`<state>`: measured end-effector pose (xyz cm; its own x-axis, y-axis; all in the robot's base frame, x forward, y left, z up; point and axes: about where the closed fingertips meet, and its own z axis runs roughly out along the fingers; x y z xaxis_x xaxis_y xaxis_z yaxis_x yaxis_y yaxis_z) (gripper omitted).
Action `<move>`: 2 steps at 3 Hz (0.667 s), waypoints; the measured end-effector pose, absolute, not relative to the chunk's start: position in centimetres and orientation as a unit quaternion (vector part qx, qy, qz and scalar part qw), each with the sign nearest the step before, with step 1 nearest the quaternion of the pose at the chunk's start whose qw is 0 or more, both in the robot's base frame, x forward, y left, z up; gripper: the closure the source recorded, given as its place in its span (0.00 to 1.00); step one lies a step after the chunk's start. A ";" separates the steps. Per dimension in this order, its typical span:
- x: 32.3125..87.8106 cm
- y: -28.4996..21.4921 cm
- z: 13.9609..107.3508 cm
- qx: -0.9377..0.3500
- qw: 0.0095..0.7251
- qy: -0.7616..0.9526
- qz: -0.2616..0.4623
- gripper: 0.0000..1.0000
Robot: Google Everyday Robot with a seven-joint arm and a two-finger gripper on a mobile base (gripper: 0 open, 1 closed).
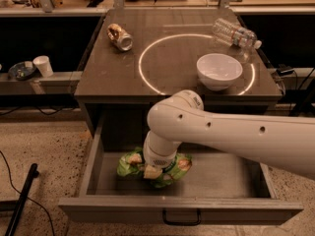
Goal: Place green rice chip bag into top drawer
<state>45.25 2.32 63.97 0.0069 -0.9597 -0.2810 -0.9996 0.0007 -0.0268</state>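
Observation:
The top drawer (91, 167) stands pulled open below the table, its black handle (181, 218) on the front panel. The green rice chip bag (129, 164) is inside the drawer at its left-middle, low over the drawer floor. My gripper (153, 171) reaches down into the drawer from the white arm (221, 134) and is opening over the middle of the bag, letting it go. The wrist hides the bag's centre; green crinkled ends show on both sides of it.
On the table top lie a crushed gold can (120, 36), a white bowl (219, 71) and a clear plastic bottle (236, 33) on its side. A white cup (43, 65) stands on a low shelf at left. A black pole (19, 200) lies on the floor.

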 end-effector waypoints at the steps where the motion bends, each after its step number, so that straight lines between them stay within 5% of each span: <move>1: 45.0 2.2 63.6 -0.702 0.108 0.698 0.090 0.53; 2: 45.1 2.2 63.6 -0.702 0.108 0.698 0.090 0.29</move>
<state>45.06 2.22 63.64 0.0089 -0.9608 -0.2770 -0.9997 -0.0017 -0.0261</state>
